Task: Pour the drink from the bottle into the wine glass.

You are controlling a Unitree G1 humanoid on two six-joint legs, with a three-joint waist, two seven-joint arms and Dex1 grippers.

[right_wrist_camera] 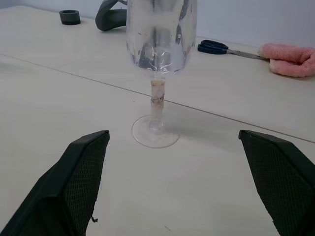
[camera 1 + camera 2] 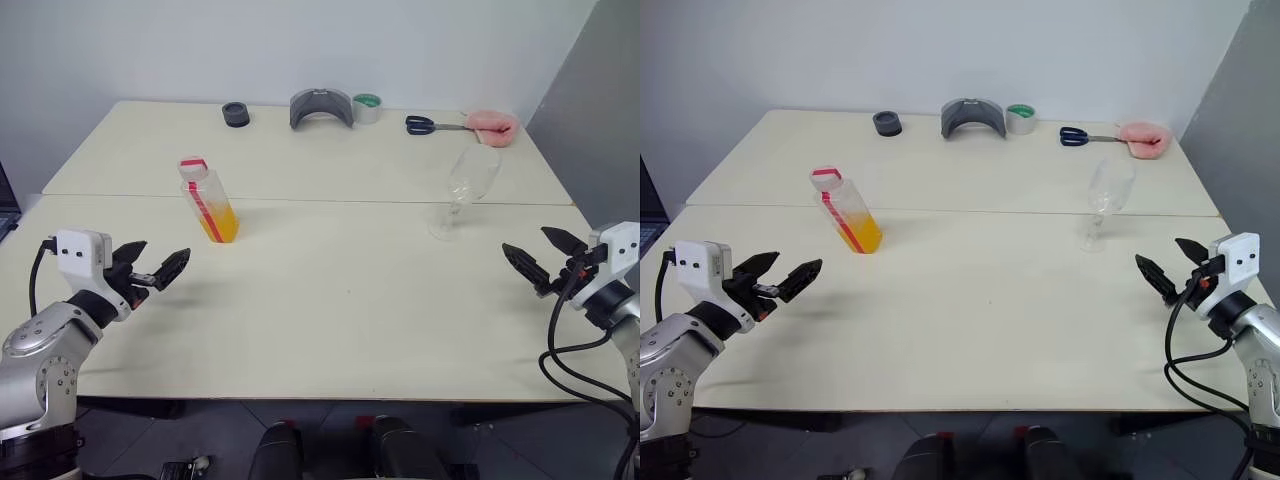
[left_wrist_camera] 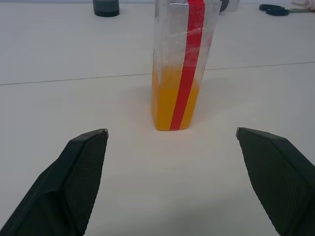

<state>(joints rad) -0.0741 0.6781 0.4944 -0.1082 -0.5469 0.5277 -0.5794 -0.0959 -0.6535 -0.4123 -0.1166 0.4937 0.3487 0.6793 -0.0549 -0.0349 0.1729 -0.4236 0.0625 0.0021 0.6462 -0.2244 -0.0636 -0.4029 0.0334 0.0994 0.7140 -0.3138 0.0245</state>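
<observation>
Left gripper (image 2: pixel 165 269): lower left, jaws apart, empty.
Right gripper (image 2: pixel 535 256): lower right, jaws apart, empty.
Bottle (image 2: pixel 208 201): left of centre, capped, upright.
Wine glass (image 2: pixel 466 190): right of centre.
Advice: grasp bottle squarely mid-body; uncap before pouring.

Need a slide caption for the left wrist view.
Open left tool lined up on the upright bottle, about half full of orange drink, not yet touching it.

Scissors (image 2: pixel 421 125), tape roll (image 2: pixel 366 107), pink cloth (image 2: pixel 494 126)

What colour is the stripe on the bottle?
Red, running vertically down the clear bottle over the orange drink; clearest in the left wrist view.
</observation>
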